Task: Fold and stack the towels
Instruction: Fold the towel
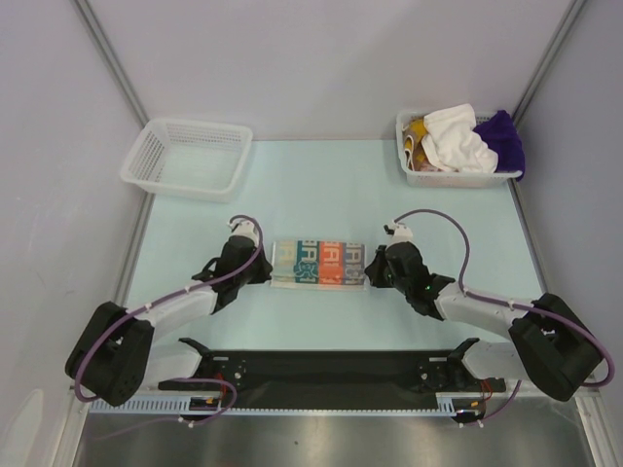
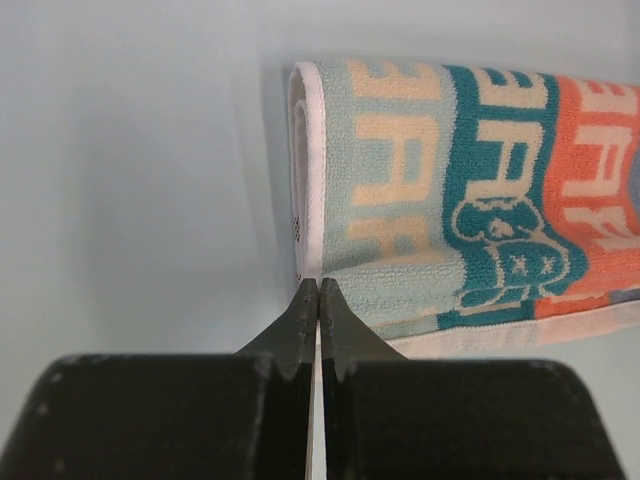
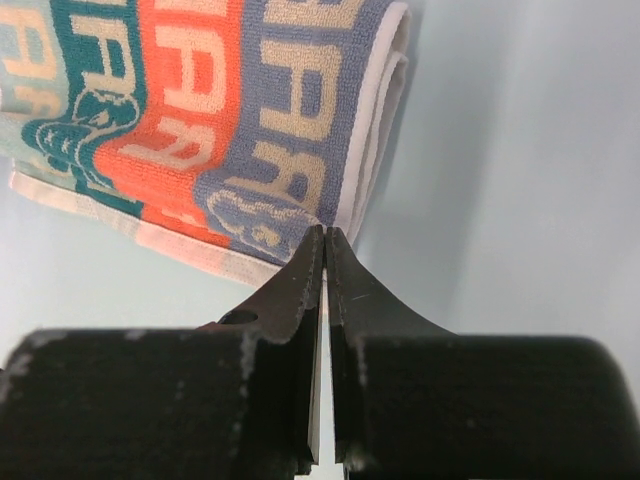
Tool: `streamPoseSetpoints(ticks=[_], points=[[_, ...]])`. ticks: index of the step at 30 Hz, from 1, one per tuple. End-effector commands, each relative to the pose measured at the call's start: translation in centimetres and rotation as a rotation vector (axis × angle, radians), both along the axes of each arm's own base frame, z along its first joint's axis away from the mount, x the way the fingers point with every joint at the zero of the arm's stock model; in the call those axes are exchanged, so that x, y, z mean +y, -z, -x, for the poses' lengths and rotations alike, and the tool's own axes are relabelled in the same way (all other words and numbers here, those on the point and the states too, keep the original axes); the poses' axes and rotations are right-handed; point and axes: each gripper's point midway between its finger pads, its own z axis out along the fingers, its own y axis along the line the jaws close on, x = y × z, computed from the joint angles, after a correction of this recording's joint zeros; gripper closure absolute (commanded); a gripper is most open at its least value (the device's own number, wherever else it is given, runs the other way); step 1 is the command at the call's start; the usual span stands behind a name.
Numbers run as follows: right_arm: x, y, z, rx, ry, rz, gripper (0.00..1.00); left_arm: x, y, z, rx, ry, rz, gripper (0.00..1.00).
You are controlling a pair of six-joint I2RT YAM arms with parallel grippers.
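Done — printed towel [image 1: 318, 263] lies folded | left gripper [image 1: 265, 265], right gripper [image 1: 370, 265] closed together at its near corners | To do — heaped towels [image 1: 458, 141] beyond it, stack apparently unstarted

A table [image 1: 321, 185] with a smooth, pale mint top stands inside a small booth. Behind the table is a plain grey-white back wall [image 1: 321, 58]. A left wall [image 1: 44, 165] and a right wall [image 1: 589, 165] of the same matte panels close in the table's two sides. Slim metal posts [image 1: 110, 56] run up from the table's far corners, where the walls meet. Thin metal rails [image 1: 133, 255] edge the table's left and right sides. Along the table's near edge lies a brushed steel strip [image 1: 321, 446]. The light is soft and even, leaving only faint shadows on the table.
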Motion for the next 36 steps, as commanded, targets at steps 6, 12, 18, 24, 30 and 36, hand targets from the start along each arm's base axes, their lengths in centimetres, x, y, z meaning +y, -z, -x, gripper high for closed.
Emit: streamPoseSetpoints(ticks=[6,12,18,24,30,36], points=[[-1.1,-0.8,-0.3,-0.039,0.061,0.005,0.97,0.4,-0.6,0.1,-0.026,-0.029,0.012,1.0],[-1.2,-0.8,-0.1,-0.037,0.062,0.002,0.97,0.5,-1.1,0.3,-0.025,-0.033,0.019,1.0],[-1.4,-0.4,0.2,-0.031,0.064,0.001,0.97,0.7,-0.7,1.0,-0.012,-0.042,0.024,1.0],[-1.3,0.0,0.5,-0.022,0.06,-0.001,0.97,0.8,0.1,1.4,0.012,-0.047,0.019,1.0],[-1.5,0.6,0.6,-0.016,0.064,0.004,0.97,0.9,0.2,1.5,0.015,-0.053,0.019,1.0],[-1.7,0.5,0.7,-0.018,0.069,0.008,0.97,1.0,-0.2,1.7,0.011,-0.057,0.024,1.0]])
